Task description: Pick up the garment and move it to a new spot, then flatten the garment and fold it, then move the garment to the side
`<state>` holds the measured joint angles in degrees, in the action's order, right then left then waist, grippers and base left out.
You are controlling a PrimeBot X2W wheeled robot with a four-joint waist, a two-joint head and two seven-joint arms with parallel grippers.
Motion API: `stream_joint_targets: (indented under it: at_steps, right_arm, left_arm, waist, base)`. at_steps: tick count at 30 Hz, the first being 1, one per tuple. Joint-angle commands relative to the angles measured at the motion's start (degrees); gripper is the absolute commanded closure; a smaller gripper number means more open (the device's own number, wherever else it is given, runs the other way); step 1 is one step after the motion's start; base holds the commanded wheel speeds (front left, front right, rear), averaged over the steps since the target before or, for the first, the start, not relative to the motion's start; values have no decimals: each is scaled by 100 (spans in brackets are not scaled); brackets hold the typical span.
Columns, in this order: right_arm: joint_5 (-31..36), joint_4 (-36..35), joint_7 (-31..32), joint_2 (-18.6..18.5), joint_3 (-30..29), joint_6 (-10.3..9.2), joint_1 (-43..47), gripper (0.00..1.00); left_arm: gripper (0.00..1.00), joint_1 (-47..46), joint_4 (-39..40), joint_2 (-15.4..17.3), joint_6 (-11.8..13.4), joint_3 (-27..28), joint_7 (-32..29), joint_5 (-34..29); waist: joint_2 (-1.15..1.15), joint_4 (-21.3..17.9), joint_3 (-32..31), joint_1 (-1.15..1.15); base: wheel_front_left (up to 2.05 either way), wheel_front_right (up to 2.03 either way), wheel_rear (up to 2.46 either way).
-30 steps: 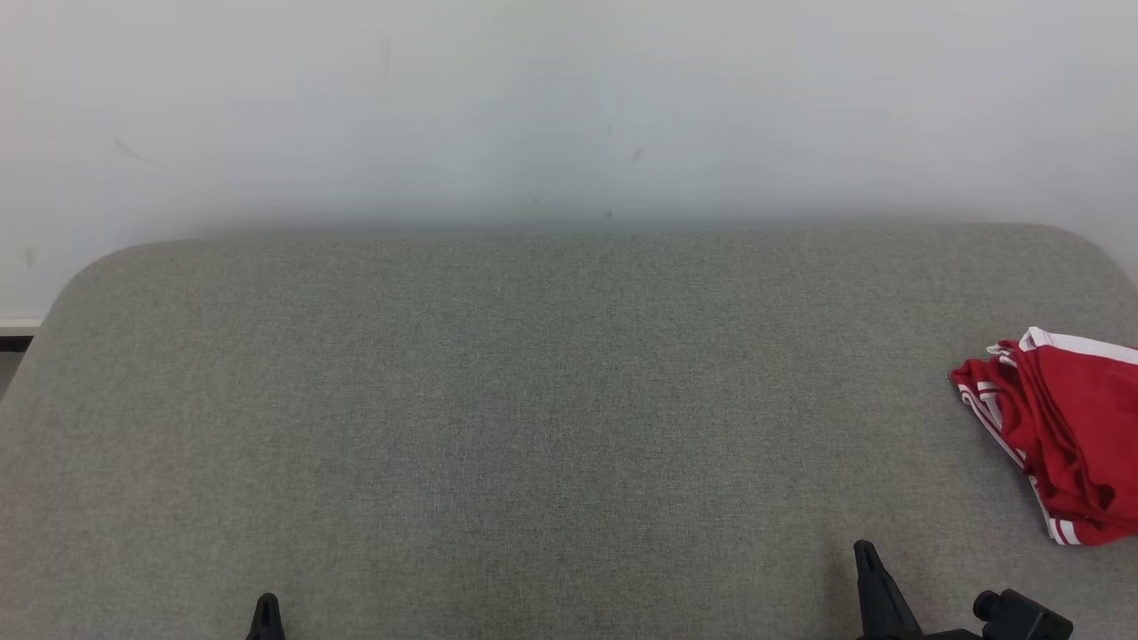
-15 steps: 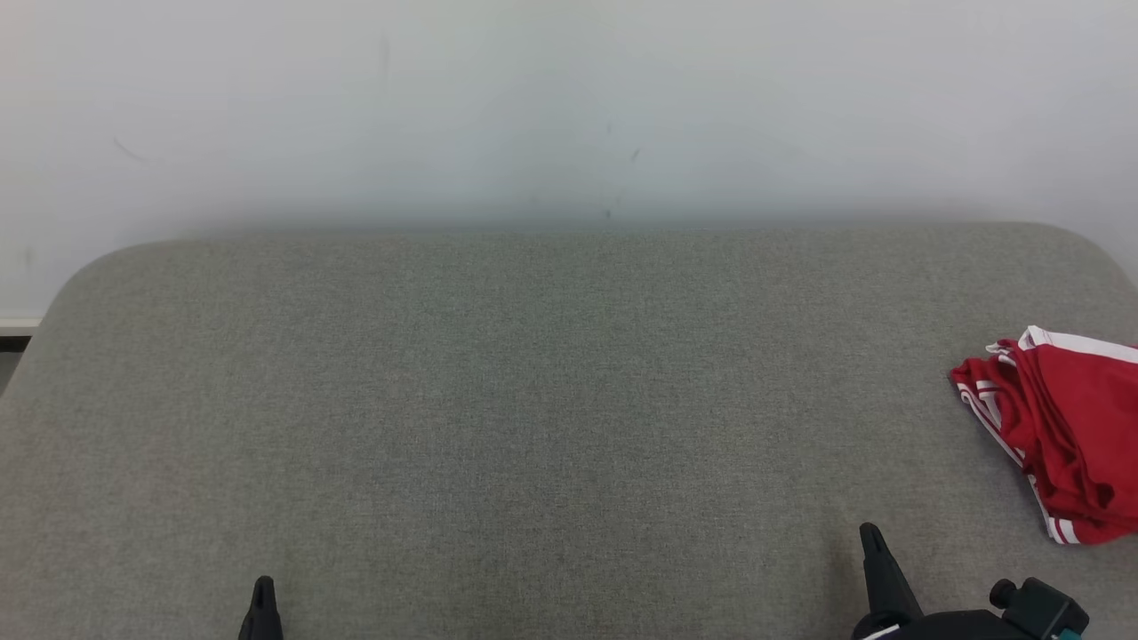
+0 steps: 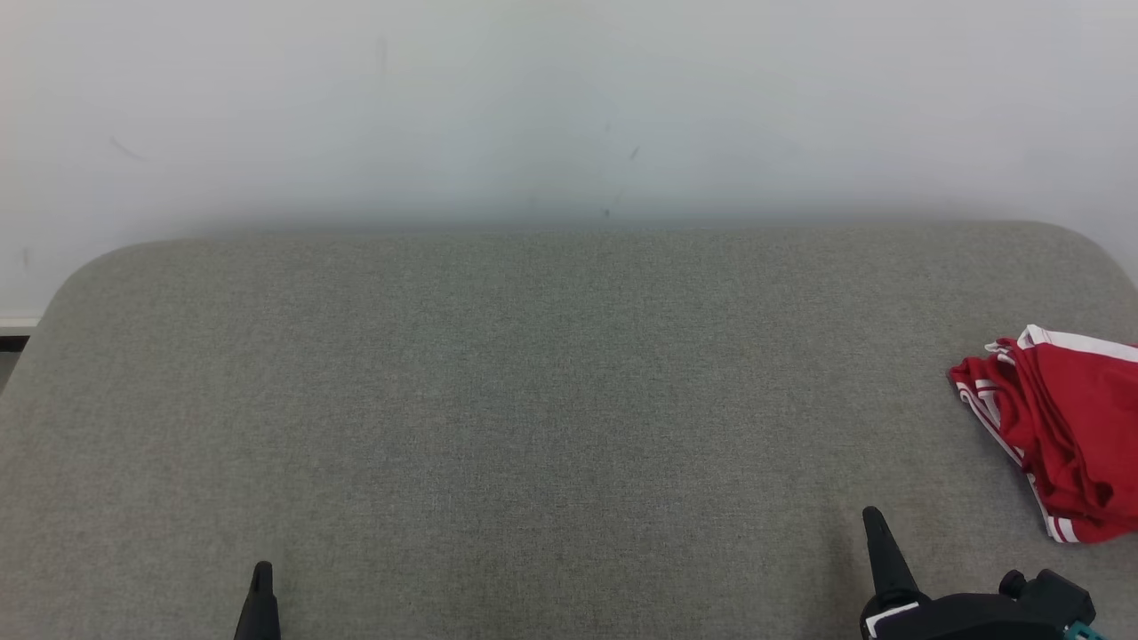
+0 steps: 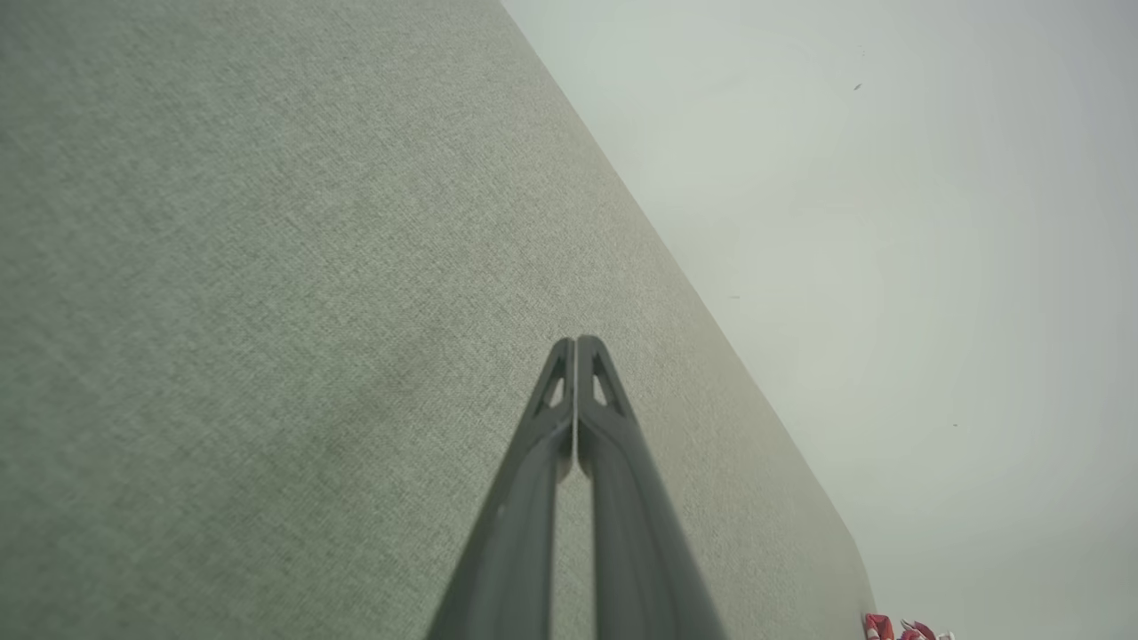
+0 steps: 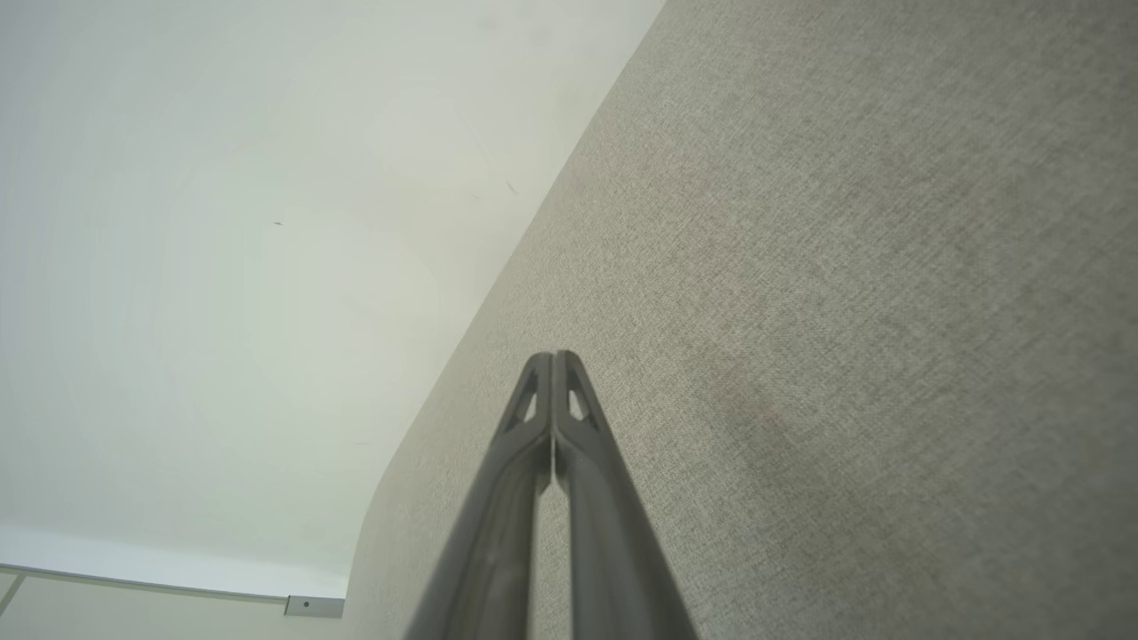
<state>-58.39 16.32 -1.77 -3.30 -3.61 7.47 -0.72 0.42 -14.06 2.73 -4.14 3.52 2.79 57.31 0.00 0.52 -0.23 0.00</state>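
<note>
— At the near edge of the counter (image 3: 533, 400), low on the left, the left gripper (image 3: 260, 576) points up the head view. Its two fingers are pressed together tip to tip.
— And the other one?
— The right gripper (image 3: 876, 526) stands at the lower right and reaches a little farther in. Its fingers are also pressed together. The two are well apart, both over plain grey cloth. Whether they touch it, I cannot tell.
— Where is the garment?
— The garment (image 3: 1058, 431) is red with white stripes and lies bunched in folds at the right side. It is beyond the right gripper and to its right, near it but apart. Its right part runs out of the head view, so I cannot tell how close it lies to the counter's side edge.
— How much room is there to move?
— Plenty. Open, flat cloth stretches from between the grippers to the far edge and all the way left.
— What about the edges?
— The far edge runs straight along the wall (image 3: 533, 107), and both far corners are rounded. Past the far left corner a pale baseboard (image 3: 18, 324) shows. In the left wrist view the garment is a small red scrap at the counter's far end.
</note>
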Motion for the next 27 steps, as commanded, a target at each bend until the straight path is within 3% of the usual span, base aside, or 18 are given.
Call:
stream_joint_targets:
  at_steps: [1, 27]
  right_arm:
    - [-150, -78, 39, 11, -21, 2, -124, 100]
    - [-1585, -154, 390, 29, -144, 3, -325, 100]
  left_arm:
    - [100, -139, 51, 16, -54, 30, -47, 158]
    - [100, -386, 32, 19, -184, 156, -439, 1642]
  waist:
    - [0, -1, 0, 0]
    - [0, -20, 15, 0]
  base:
    - [0, 0, 0]
    - [0, 0, 0]
